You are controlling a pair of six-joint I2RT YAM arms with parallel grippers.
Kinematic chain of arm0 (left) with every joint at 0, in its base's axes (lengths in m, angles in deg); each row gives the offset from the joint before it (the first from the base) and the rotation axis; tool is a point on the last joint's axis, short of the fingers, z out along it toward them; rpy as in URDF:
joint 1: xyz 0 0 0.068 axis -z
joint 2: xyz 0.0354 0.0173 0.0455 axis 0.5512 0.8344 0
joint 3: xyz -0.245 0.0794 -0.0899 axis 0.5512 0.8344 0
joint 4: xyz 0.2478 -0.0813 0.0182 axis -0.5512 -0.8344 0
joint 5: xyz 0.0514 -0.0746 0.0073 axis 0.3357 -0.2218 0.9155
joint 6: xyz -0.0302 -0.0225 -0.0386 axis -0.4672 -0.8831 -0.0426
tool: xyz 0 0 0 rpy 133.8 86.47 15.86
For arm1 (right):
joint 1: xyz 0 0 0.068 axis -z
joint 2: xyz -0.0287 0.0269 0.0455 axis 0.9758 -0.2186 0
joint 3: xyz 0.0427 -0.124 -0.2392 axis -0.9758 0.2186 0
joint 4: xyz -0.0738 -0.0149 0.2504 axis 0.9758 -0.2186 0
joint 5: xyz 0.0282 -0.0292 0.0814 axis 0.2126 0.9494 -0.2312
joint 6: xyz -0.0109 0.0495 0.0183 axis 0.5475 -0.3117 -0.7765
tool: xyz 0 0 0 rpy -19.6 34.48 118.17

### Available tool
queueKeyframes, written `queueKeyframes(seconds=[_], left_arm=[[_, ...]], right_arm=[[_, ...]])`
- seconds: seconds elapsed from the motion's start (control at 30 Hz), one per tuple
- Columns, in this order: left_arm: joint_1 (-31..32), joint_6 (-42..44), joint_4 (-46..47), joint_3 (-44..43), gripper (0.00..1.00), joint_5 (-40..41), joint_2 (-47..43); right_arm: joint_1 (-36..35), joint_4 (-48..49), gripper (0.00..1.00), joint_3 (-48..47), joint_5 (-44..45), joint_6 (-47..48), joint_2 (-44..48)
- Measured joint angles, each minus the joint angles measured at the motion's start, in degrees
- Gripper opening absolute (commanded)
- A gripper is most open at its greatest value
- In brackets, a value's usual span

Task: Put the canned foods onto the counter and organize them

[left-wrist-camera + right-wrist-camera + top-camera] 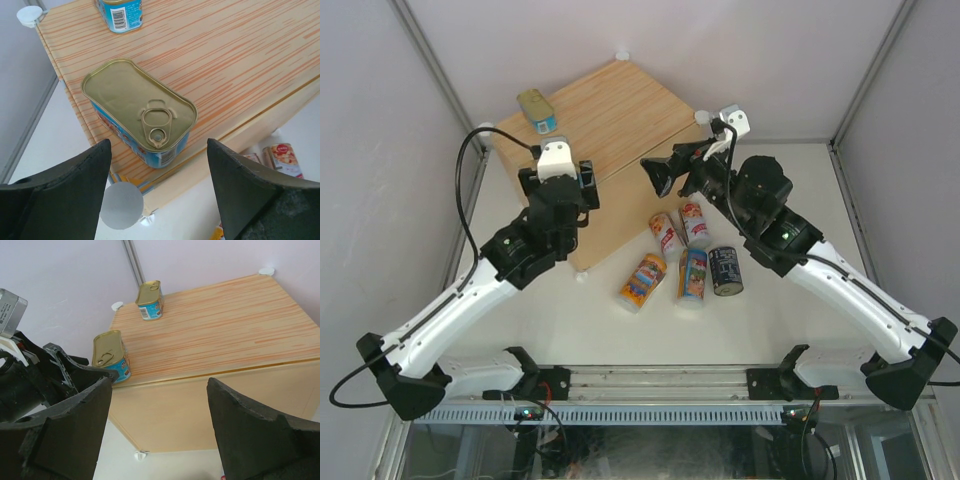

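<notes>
Left wrist: rectangular tin, gold ring-pull top, blue sides, on counter.

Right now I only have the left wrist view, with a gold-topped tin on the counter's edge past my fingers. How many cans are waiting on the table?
Observer: Five, off the counter's near edge: one red-white can, a second red-white can, an orange can, a blue can and a dark can.
Operator: Where is the right arm?
Observer: The right gripper hangs open and empty by the counter's right edge.
Operator: And the other tin?
Observer: The second tin sits by the counter's left corner, apart from the near tin.
</notes>
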Motion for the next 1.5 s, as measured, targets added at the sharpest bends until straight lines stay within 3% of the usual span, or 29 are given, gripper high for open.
queueKeyframes(seconds=[0.37, 1.5], left_arm=[[-3.9, 1.7, 0.2, 0.0, 0.78, -1.0, 0.5], [-24.0, 5.1, 5.4, 1.9, 0.74, -20.0, -0.3]], right_arm=[[0.3, 0.5, 0.76, 0.6, -0.8, -0.7, 0.0], [0.3, 2.0, 0.76, 0.6, -1.0, -1.8, -3.1]])
